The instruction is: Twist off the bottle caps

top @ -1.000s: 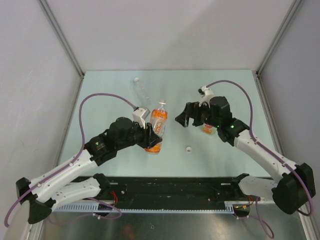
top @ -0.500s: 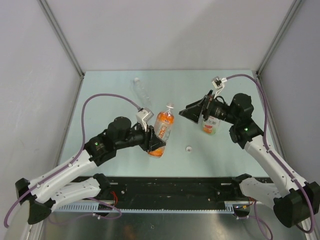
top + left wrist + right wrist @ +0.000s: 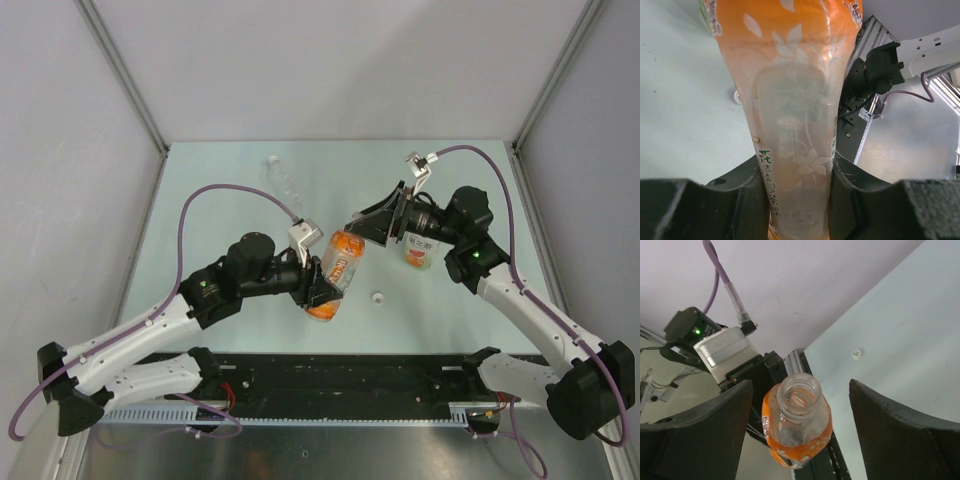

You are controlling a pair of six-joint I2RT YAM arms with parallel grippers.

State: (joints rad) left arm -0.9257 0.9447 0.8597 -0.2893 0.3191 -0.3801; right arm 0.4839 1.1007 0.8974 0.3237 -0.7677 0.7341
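Top external view: the orange bottle [image 3: 343, 262] is held tilted by the left tool [image 3: 322, 292], which is closed around its lower body, with the neck pointed toward the right tool [image 3: 362, 230]. A loose white cap [image 3: 377, 298] lies on the table [image 3: 220, 160] near the bottle's base, apart from it. The clear bottle [image 3: 282, 180] lies toward the far edge, and the yellow-green bottle [image 3: 419, 252] is partly covered by the right arm. Left wrist view: the orange body is seen pinched between two dark fingers [image 3: 705, 205], touching both. Right wrist view: the bottle's neck is shown uncapped, its open mouth placed between the right tool's fingers [image 3: 900, 440], which are spread wide and touch nothing; the cap is seen on the table beyond.
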